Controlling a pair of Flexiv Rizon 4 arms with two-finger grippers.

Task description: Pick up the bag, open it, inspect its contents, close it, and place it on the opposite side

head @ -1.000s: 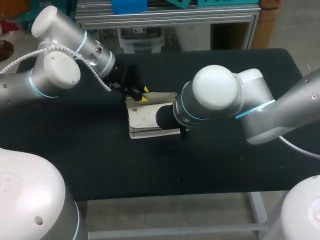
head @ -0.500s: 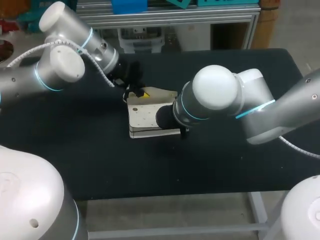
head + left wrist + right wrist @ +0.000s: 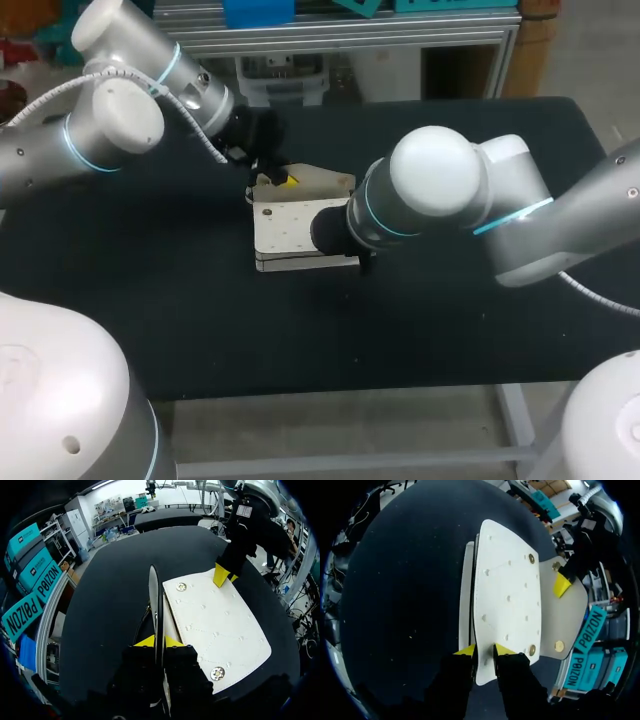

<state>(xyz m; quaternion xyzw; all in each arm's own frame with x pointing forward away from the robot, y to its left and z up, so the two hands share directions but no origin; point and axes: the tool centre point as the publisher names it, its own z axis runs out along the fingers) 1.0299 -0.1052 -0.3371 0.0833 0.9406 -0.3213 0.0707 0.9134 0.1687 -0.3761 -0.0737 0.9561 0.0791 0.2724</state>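
The bag (image 3: 295,232) is a flat, cream-white pouch with small studs dotted over its top panel and round brass snaps (image 3: 181,586) near one long edge. It lies at the middle of the black table (image 3: 200,330). A short flap (image 3: 570,615), duller on its inner side and carrying its own snaps, is folded open along that same edge.

The left gripper (image 3: 159,641) has both yellow tips pressed on the flap, which stands on edge between them. The right gripper (image 3: 484,651) is clamped on the short end of the top panel, nearer the table's right side; the thin layer sits pinched between its two fingers.

Compared with a second ago, the left gripper has drawn back a little toward the table's far edge, and the flap it holds is raised further off the panel. The left arm (image 3: 110,120) has swung its elbow higher. The right arm (image 3: 440,195) is almost where it was, and the bag has crept slightly toward the table's far edge.

The bag's long axis runs left to right across the table. Its snap edge and open flap face the table's far edge, and its closed long edge faces the near edge.
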